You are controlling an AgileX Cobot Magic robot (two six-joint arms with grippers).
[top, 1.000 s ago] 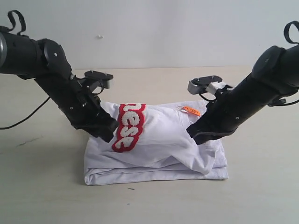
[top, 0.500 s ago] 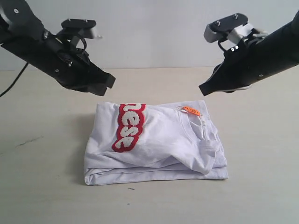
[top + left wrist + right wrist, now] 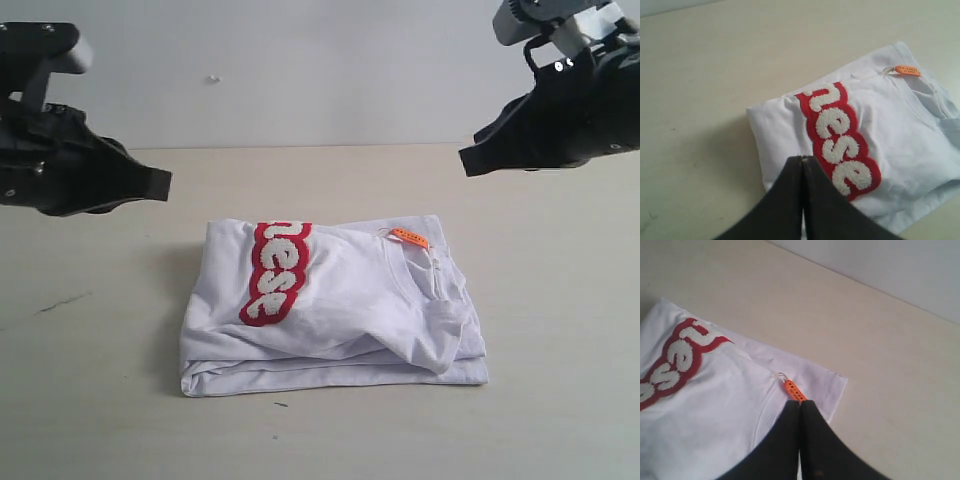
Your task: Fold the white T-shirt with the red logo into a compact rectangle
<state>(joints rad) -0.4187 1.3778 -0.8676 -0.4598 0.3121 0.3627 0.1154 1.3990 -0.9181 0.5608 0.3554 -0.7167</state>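
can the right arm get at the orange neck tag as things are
Probably yes: the orange neck tag lies uncovered on top of the white T-shirt, with nothing between it and the right arm above. Its jaws are shut and would need opening first.

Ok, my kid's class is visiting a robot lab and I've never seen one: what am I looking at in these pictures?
A black left arm and right arm, each ending in a pinching tool. One picture is from a camera facing the table; the other two are from cameras on each arm's wrist, looking past its tool. On the table lies a folded white T-shirt with a red logo and an orange neck tag. The left tool and right tool are raised clear of it, both shut, holding nothing.
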